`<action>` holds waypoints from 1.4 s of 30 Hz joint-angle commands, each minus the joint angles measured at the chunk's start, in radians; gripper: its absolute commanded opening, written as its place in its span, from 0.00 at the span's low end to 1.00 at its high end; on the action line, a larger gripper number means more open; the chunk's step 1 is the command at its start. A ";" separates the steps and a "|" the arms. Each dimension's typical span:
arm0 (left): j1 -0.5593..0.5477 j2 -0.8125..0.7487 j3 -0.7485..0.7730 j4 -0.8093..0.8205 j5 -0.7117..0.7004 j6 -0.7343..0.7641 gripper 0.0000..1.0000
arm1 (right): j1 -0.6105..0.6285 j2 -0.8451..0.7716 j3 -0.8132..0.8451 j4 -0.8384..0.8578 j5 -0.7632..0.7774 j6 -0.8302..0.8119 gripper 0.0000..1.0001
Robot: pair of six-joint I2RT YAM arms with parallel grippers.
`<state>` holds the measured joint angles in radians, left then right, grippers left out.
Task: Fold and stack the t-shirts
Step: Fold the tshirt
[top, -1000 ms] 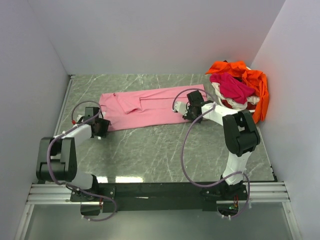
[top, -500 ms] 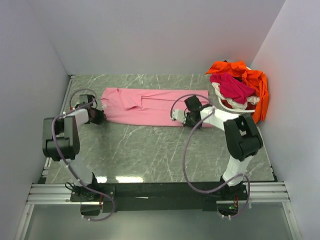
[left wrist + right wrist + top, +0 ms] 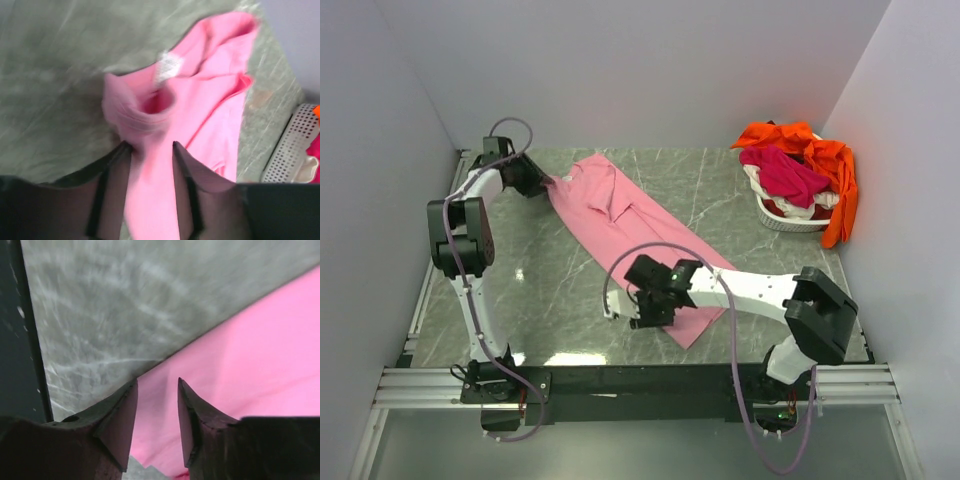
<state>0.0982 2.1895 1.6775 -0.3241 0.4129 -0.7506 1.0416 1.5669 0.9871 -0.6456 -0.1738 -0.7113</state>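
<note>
The light pink t-shirt lies stretched in a diagonal band on the table, from far left to near middle. My left gripper is at its far left end, letting go of the bunched cloth by the collar and white label. My right gripper is at the near end, letting go of the pink hem close to the table's front edge. The magenta t-shirt and the bright orange t-shirt are heaped on the white basket at the far right.
The basket's perforated wall also shows at the right in the left wrist view. White walls close in the table on the left, back and right. The black front rail runs along the near edge.
Both arms have swung with the pink t-shirt. The left end went to the far left corner and the right end came to the near middle, turning the shirt from level to diagonal.
</note>
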 commanded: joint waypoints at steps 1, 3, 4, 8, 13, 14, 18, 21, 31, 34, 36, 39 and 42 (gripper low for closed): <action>0.003 -0.104 0.117 -0.096 -0.093 0.187 0.50 | -0.046 -0.045 0.123 -0.054 -0.079 0.058 0.46; 0.003 -0.160 0.085 -0.083 -0.166 0.237 0.56 | -0.144 -0.056 0.203 -0.093 -0.137 0.056 0.46; 0.003 -0.221 0.058 -0.052 -0.166 0.243 0.56 | -0.184 -0.057 0.228 -0.104 -0.204 0.055 0.47; -0.023 -0.326 -0.086 0.033 -0.079 0.217 0.56 | -0.400 -0.056 0.303 -0.074 -0.347 0.088 0.47; -0.132 -0.367 -0.185 0.092 -0.010 0.142 0.53 | -0.580 -0.067 0.302 0.015 -0.441 0.185 0.47; -0.150 -0.355 -0.186 0.086 0.003 0.123 0.52 | -0.594 -0.073 0.295 0.021 -0.435 0.191 0.47; -0.247 -0.268 -0.151 0.013 -0.081 0.010 0.53 | -0.656 -0.111 0.248 0.064 -0.463 0.220 0.47; -0.290 -0.208 -0.119 -0.041 -0.207 -0.041 0.54 | -0.702 -0.137 0.219 0.076 -0.484 0.233 0.47; -0.338 -0.096 -0.078 -0.079 -0.345 -0.151 0.53 | -0.792 -0.133 0.190 0.063 -0.552 0.243 0.47; -0.338 -0.059 -0.050 -0.082 -0.349 -0.159 0.53 | -0.798 -0.133 0.185 0.064 -0.558 0.246 0.47; -0.338 -0.033 -0.024 -0.087 -0.350 -0.165 0.52 | -0.798 -0.131 0.185 0.060 -0.561 0.246 0.47; -0.338 -0.016 -0.002 -0.082 -0.350 -0.167 0.51 | -0.799 -0.128 0.183 0.060 -0.563 0.243 0.47; -0.338 0.007 0.024 -0.090 -0.356 -0.167 0.50 | -0.801 -0.120 0.188 0.050 -0.564 0.236 0.47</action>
<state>-0.2352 2.1780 1.6478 -0.4141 0.0795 -0.9051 0.2474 1.4551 1.1713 -0.5995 -0.7094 -0.4740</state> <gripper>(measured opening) 0.503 0.469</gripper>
